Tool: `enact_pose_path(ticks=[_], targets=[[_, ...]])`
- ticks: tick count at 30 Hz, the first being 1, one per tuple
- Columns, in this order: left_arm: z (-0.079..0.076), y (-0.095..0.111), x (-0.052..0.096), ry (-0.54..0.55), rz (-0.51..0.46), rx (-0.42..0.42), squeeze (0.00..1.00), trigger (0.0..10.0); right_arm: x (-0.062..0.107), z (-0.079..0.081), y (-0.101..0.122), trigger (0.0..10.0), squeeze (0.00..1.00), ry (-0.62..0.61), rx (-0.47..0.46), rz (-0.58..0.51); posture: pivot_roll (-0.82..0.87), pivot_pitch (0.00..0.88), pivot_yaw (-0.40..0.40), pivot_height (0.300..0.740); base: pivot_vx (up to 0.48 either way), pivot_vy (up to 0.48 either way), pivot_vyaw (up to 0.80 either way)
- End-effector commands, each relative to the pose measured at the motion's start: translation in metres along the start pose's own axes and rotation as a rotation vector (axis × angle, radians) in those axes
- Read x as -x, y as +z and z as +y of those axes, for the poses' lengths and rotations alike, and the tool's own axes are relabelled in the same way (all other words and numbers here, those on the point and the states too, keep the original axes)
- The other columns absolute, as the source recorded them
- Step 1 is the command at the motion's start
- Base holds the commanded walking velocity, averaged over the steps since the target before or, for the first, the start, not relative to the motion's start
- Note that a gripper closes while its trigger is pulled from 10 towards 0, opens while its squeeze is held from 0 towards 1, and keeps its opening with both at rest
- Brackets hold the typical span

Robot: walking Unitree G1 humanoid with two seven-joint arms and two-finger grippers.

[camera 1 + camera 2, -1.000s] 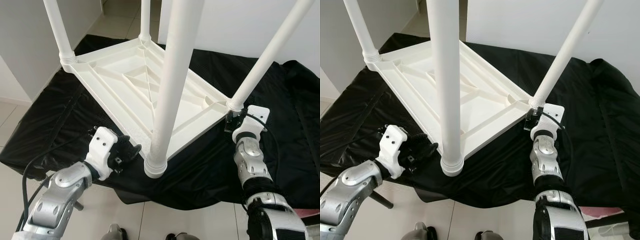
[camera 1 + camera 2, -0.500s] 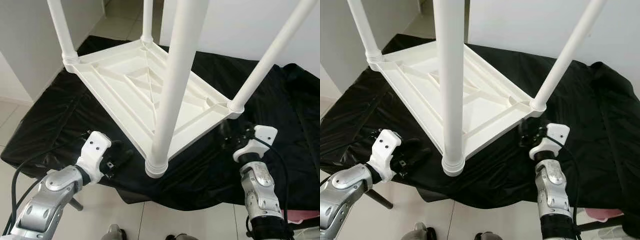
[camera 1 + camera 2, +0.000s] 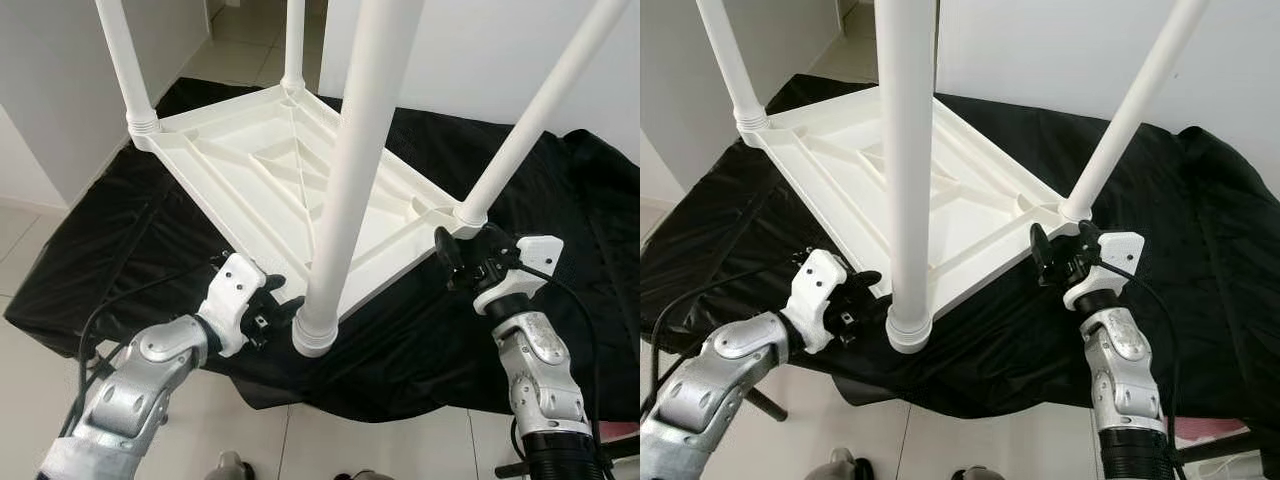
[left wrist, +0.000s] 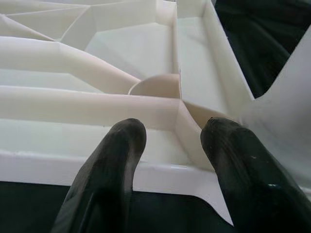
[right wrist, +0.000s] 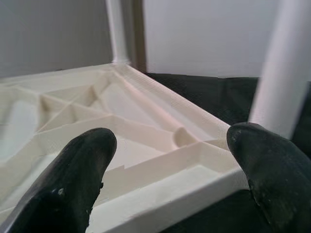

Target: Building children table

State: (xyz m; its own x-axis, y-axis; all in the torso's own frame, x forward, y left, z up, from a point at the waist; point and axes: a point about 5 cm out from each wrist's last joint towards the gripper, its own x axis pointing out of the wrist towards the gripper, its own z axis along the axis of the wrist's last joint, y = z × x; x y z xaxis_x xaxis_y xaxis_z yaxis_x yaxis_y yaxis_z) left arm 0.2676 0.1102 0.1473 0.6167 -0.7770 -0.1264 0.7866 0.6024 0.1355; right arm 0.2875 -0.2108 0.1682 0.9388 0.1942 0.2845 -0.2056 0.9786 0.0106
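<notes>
4 white legs stand up from the upturned table top (image 3: 290,190), which lies ribbed side up on a black cloth (image 3: 560,250).

From my left eye, my left gripper (image 3: 282,306) sits at the table top's near edge, just beside the near leg (image 3: 345,190), with its fingers parted and gripping nothing. My right gripper (image 3: 462,257) hangs just off the right-hand corner, below the right leg (image 3: 530,120), its fingers spread and empty. Bare cloth lies well beyond the table top's right edge; pale floor tiles (image 3: 30,350) run along the cloth's near border.

My right eye gives the same layout, with the near leg's collar (image 3: 908,330) touching the table top's near corner, close to my left gripper.

My left wrist view adds what my eyes miss: 2 black fingers (image 4: 112,174) reach side by side over the rim, with ribs and a round socket just past them and a strip of cloth under the rim.

My right wrist view shows widely parted fingers (image 5: 80,170) on either side of the corner, the right leg rising beside one of them.
</notes>
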Motion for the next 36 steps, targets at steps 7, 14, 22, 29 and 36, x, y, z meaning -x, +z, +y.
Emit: enact_pose_path(ticks=[7, 14, 22, 29, 36], targets=[[-0.014, 0.012, -0.027, -0.060, -0.063, -0.002, 0.00, 10.0, 0.018, 0.002, 0.010, 10.0, 0.00, 0.229, 0.000, 0.075, -0.04, 0.097, -0.060, 0.740, 0.000, 0.000, 0.00], [-0.011, 0.020, -0.034, -0.057, -0.091, -0.015, 0.00, 10.0, 0.042, -0.005, 0.023, 10.0, 0.00, 0.508, 0.007, 0.171, -0.05, 0.094, -0.027, 0.740, 0.000, 0.000, 0.00], [0.002, 0.030, -0.024, -0.049, -0.110, -0.014, 0.00, 10.0, 0.056, 0.011, 0.025, 10.0, 0.00, 0.790, -0.016, 0.289, -0.03, 0.086, -0.012, 0.740, 0.000, 0.000, 0.00], [0.026, 0.029, 0.000, 0.011, -0.062, -0.069, 0.00, 10.0, 0.055, 0.042, 0.024, 10.0, 0.00, 1.057, -0.040, 0.350, -0.02, 0.096, -0.009, 0.740, 0.000, 0.000, 0.00], [0.033, 0.031, 0.016, 0.027, -0.036, -0.090, 0.00, 10.0, 0.041, 0.060, 0.020, 10.0, 0.00, 1.119, -0.058, 0.305, 0.01, 0.091, -0.022, 0.740, 0.000, 0.000, 0.00]])
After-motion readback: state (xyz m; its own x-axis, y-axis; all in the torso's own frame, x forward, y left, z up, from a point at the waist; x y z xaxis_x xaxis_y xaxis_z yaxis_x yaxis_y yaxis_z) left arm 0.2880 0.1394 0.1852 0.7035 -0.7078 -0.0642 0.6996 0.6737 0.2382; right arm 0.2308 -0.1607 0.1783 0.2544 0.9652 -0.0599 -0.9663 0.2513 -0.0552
